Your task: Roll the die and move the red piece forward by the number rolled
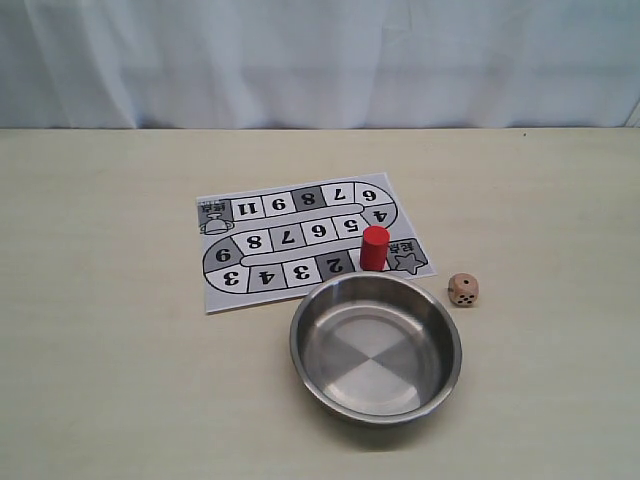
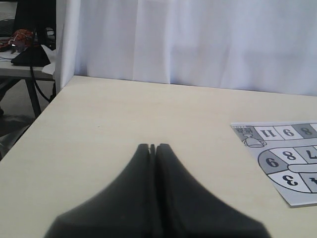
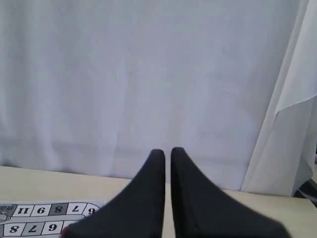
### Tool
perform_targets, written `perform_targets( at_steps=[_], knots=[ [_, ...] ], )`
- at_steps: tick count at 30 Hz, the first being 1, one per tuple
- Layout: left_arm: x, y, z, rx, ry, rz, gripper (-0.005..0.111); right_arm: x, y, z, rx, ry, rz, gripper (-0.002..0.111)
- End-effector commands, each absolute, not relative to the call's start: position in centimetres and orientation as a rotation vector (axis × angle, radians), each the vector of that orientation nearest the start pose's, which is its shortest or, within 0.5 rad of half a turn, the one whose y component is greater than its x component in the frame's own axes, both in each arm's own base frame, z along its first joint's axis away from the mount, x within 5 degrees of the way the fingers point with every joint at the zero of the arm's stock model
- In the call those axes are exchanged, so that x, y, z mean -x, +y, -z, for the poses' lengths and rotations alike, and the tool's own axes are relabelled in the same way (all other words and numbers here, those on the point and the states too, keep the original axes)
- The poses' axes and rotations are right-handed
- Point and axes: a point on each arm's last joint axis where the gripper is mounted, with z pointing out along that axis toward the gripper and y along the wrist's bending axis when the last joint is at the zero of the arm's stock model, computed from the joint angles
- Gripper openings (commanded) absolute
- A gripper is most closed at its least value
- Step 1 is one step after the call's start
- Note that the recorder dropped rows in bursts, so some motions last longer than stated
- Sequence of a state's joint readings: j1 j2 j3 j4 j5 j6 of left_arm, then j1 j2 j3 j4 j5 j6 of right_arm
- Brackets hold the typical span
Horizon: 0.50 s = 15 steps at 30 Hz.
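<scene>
The red piece (image 1: 374, 247) stands upright on the printed board (image 1: 262, 242), by the square marked 2 and next to the star square. Off the board, the die (image 1: 463, 290) rests on the table just right of the steel bowl's rim. Neither gripper shows in the exterior view. In its own wrist view my left gripper (image 2: 152, 147) is shut and empty above bare tabletop, with the board's edge (image 2: 290, 161) off to one side. My right gripper (image 3: 167, 150) is held higher, its jaws together but for a thin slit, holding nothing. A corner of the board (image 3: 44, 214) shows beyond it.
An empty steel bowl (image 1: 376, 352) sits on the table in front of the board. A white curtain (image 1: 320, 60) closes off the back. The table's left edge (image 2: 34, 116) drops off towards another desk with cables.
</scene>
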State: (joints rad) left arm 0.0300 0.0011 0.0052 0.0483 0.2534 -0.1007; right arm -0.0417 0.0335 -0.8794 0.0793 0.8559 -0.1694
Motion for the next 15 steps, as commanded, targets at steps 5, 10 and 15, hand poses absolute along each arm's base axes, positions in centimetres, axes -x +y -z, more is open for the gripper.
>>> perform_targets(
  at_steps=[5, 10, 15],
  knots=[
    [-5.5, 0.2, -19.1, 0.076, 1.724, 0.013, 0.000, 5.8, 0.9, -38.3, 0.123, 1.478, 0.089, 0.004],
    [-5.5, 0.2, -19.1, 0.076, 1.724, 0.013, 0.000, 4.7, 0.8, -38.0, 0.111, 1.432, 0.093, 0.004],
    [-5.5, 0.2, -19.1, 0.076, 1.724, 0.013, 0.000, 1.4, 0.5, -35.7, 0.083, 1.361, 0.100, 0.004]
  ],
)
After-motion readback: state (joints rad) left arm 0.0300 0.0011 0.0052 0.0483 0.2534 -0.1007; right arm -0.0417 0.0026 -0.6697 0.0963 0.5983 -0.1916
